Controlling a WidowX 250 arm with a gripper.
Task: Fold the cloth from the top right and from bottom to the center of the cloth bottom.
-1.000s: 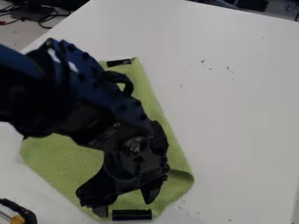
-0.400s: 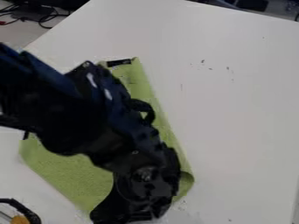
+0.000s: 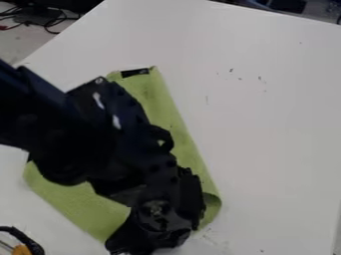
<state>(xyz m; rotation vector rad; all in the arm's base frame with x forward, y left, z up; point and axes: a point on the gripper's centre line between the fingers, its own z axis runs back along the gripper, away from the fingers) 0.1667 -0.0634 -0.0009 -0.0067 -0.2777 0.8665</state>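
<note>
Probably part-folded, the cloth curls beside the claw, whose opening and hold nobody can tell, with bottom folding likely left.

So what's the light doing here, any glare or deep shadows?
In the camera view, the table looks pale and fairly evenly lit; two whitish glints show on the arm, whose dark parts otherwise swallow most detail; a darker shaded patch sits in the curled edge at the cloth's lower right.
</note>
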